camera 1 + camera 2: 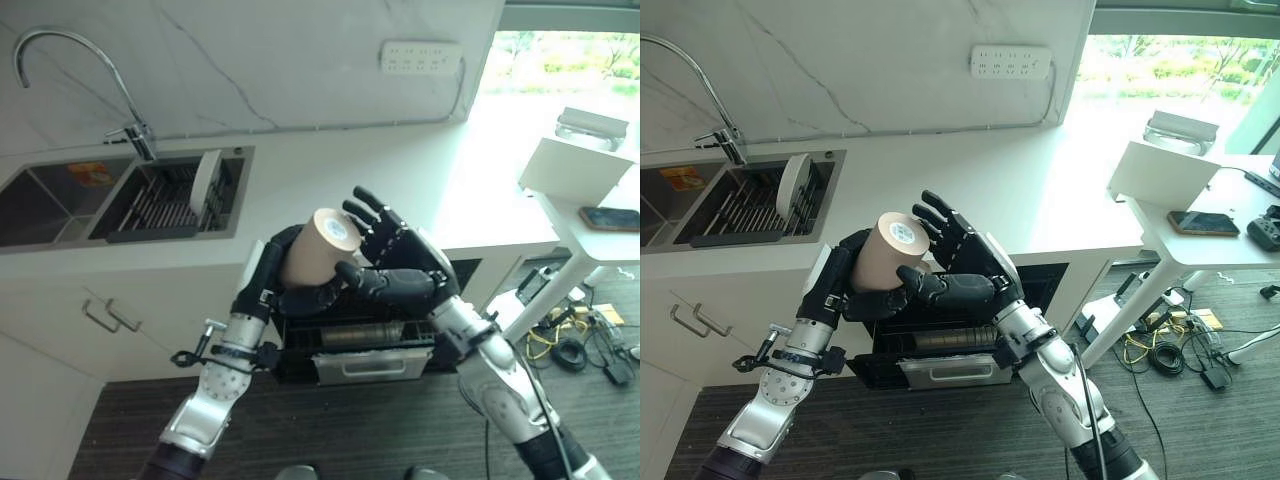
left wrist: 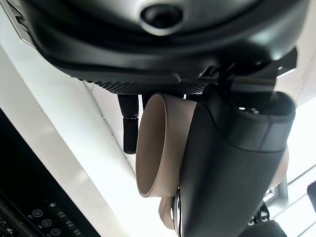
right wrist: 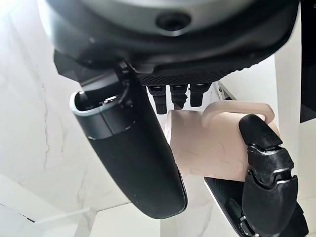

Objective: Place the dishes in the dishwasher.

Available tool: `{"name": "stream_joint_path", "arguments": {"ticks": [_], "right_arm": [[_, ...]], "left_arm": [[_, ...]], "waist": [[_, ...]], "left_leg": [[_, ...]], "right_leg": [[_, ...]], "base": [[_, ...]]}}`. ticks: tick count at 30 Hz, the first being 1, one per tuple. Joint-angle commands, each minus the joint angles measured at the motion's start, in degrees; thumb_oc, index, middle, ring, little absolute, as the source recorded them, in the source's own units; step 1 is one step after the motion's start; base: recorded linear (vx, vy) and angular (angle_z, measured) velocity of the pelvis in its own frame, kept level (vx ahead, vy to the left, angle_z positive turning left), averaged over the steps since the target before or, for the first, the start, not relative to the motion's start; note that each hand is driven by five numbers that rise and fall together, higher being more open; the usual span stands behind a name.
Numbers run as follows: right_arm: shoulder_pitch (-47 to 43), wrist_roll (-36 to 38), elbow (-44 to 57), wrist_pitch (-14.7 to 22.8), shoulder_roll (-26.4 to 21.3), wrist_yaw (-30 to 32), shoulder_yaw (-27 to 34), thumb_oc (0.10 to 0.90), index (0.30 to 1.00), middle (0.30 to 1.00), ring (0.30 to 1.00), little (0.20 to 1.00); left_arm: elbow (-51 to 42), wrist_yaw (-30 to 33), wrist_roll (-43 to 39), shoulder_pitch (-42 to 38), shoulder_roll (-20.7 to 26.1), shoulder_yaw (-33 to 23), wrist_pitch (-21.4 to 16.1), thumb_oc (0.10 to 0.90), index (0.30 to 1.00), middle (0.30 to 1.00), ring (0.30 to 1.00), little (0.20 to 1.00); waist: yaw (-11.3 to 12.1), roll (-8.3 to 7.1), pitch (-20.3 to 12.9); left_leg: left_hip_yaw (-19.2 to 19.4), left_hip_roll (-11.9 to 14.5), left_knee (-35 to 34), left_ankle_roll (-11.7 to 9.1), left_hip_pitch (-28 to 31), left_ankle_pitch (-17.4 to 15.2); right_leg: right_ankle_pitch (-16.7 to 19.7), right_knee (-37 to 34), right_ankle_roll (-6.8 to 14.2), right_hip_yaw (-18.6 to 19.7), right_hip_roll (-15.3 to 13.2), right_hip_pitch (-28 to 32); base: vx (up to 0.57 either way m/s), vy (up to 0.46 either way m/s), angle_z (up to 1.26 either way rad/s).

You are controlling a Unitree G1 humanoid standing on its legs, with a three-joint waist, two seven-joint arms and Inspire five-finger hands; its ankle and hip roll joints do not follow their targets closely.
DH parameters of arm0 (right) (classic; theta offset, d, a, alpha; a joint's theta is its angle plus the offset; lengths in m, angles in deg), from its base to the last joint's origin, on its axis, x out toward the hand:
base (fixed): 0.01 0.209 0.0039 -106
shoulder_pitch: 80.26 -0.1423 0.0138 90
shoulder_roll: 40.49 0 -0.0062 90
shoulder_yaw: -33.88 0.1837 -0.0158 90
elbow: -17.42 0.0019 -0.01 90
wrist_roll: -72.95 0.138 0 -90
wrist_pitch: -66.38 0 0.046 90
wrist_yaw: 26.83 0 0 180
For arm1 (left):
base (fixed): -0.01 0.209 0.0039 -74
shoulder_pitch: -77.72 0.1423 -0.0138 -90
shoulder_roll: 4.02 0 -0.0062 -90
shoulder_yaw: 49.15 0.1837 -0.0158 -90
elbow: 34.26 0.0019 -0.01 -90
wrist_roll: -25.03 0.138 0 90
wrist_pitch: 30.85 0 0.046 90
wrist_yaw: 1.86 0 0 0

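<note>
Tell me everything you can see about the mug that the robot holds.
The mug is beige and matte, probably ceramic, with a side handle and a round label on its base. It looks empty. It is tilted, base pointing up toward the camera. The left hand is curled round it; the right hand touches it with its thumb, fingers spread. It is held above the open dishwasher, in front of the counter.

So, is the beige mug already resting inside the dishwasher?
No, the beige mug is held in the air between the left hand and the right hand, above the open dishwasher.
</note>
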Motion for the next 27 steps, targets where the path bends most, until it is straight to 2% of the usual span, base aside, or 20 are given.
{"name": "stream_joint_path", "arguments": {"ticks": [1, 15, 27], "right_arm": [[-8.61, 2.28, 2.17, 3.85, 1.37, -2.28, 0.97, 0.8, 0.9, 0.9, 0.9, 0.9], [-11.25, 2.62, 1.29, 0.26, 1.7, -1.33, -1.15, 0.8, 0.9, 0.9, 0.9, 0.9], [-11.69, 3.12, -0.32, -1.59, 2.74, -1.15, -2.52, 0.8, 0.9, 0.9, 0.9, 0.9]], "left_arm": [[-7.05, 2.29, 2.45, -8.48, 4.41, -0.1, -5.62, 0.4, 0.3, 0.3, 0.3, 0.3], [-5.45, 7.31, 11.39, -11.66, 5.06, 2.86, -6.37, 0.4, 0.3, 0.3, 0.3, 0.3], [-5.18, 7.52, 9.54, -12.46, 4.48, 4.12, -6.6, 0.4, 0.3, 0.3, 0.3, 0.3]], "waist": [[-0.38, -1.78, -2.2], [-0.68, -1.8, -2.33], [-0.62, -1.86, -2.32]], "left_leg": [[0.97, 0.0, 3.52, 1.53, 0.69, -6.28], [1.1, 0.17, 3.52, 1.35, 0.32, -6.04], [1.28, 0.17, 3.52, 1.48, 0.3, -6.01]], "right_leg": [[-4.48, -1.15, 1.85, 1.96, 0.78, 3.14], [-4.14, -1.15, 1.95, 2.66, 0.81, 2.56], [-4.0, -1.15, 1.92, 2.87, 0.86, 2.4]], "base": [[-0.01, -0.007, 0.04], [-0.01, -0.005, 0.04], [0.0, 0.0, 0.0]]}}
